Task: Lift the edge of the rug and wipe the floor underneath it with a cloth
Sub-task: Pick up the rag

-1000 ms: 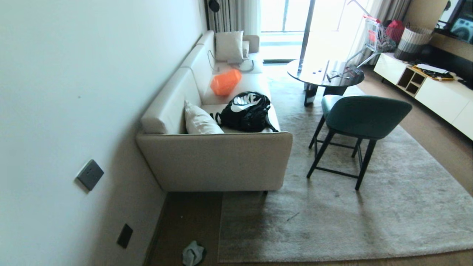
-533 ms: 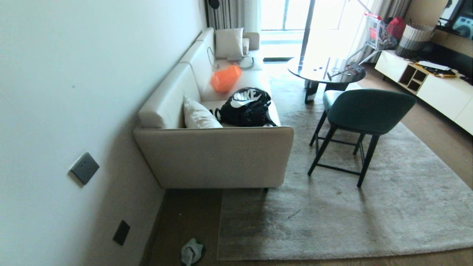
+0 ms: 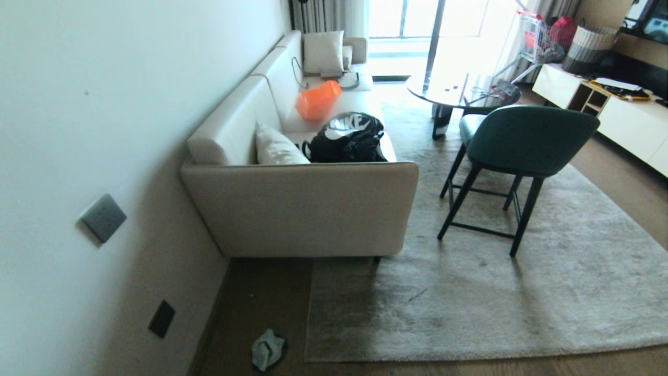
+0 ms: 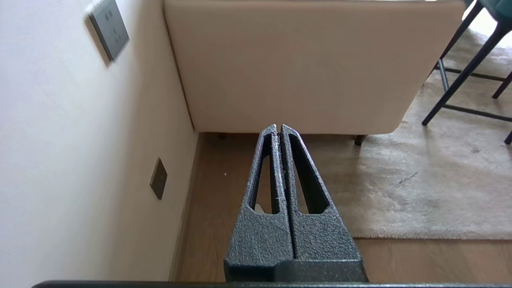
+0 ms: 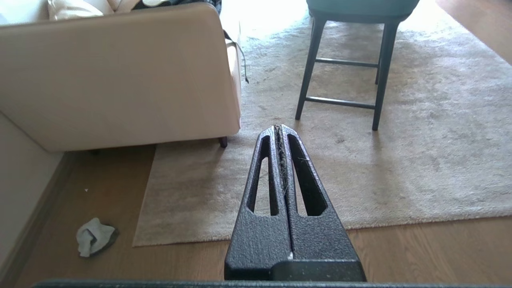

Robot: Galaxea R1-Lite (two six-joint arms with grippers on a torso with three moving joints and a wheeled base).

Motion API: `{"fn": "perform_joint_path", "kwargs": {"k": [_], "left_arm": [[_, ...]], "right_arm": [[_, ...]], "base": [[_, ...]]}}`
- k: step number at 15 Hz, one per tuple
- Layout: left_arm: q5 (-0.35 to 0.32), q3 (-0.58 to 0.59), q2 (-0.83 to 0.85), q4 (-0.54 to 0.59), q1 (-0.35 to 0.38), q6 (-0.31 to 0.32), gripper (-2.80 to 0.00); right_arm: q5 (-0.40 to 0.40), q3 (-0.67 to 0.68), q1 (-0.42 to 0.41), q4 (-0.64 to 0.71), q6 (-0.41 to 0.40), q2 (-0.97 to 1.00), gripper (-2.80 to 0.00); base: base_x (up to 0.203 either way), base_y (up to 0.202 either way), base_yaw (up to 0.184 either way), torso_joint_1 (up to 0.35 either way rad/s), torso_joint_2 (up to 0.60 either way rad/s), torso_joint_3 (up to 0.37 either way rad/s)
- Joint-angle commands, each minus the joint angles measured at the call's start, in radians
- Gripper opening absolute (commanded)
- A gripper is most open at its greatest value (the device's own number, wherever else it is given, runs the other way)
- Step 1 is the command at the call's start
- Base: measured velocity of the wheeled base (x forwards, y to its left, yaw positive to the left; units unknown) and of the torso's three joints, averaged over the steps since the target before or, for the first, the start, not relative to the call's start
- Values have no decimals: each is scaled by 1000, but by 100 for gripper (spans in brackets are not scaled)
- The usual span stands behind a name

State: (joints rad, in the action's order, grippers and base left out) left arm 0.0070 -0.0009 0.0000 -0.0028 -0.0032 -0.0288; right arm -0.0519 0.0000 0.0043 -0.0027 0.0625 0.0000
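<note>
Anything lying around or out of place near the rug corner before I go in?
One thing: the cloth lies crumpled on the bare floor, between the wall and the rug corner, apart from it. A small dark fleck sits on the rug pile in front of the sofa. The rug lies flat.

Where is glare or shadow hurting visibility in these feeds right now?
Head view: the bright window washes out the round dark table; the beige sofa shades the light grey plush rug. Right wrist view: the rug's far end is blown out; the small pale grey-blue cloth shows clearly.
</note>
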Motion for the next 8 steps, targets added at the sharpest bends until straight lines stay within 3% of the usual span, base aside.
{"fn": "perform_joint_path", "kwargs": {"k": [1,8], "left_arm": [[1,-1,0,0,0,0,-280],[1,1,0,0,0,-1,-280]], "right_arm": [[0,0,0,0,0,0,-280],[0,0,0,0,2,0,-280]], "base": [[0,0,0,-169,516,370],[0,0,0,-123,497,369]]}}
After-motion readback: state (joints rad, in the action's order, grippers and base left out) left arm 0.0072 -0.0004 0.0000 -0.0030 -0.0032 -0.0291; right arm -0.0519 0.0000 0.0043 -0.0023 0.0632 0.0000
